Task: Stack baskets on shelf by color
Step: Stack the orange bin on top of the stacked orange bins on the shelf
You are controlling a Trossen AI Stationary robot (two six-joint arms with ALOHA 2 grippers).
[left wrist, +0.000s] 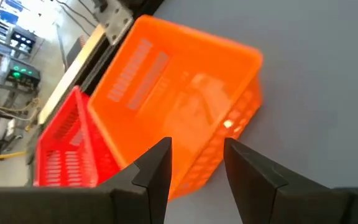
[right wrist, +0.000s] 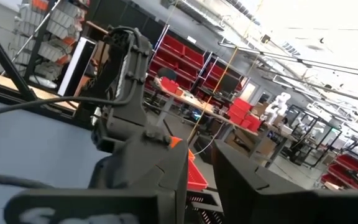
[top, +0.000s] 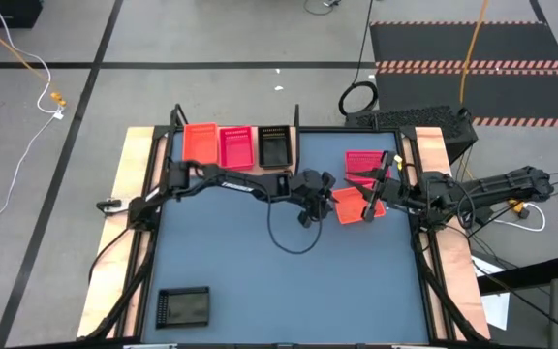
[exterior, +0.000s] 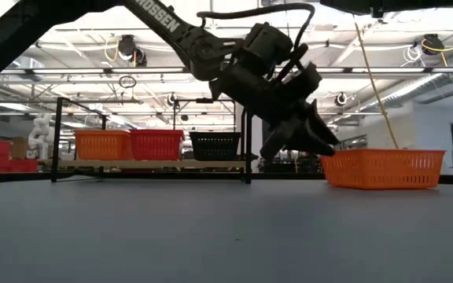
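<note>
My left pincer, fingers apart, hovers at the orange basket near the worktop's right edge; a misjudged descent could shove it into the pink basket beside it.

Two dark, near-black jointed arms, matte housings. White "TROSSEN" lettering along the left arm's link. Thin black cable looping out behind the left gripper; its fingers flat, angular, black.
</note>
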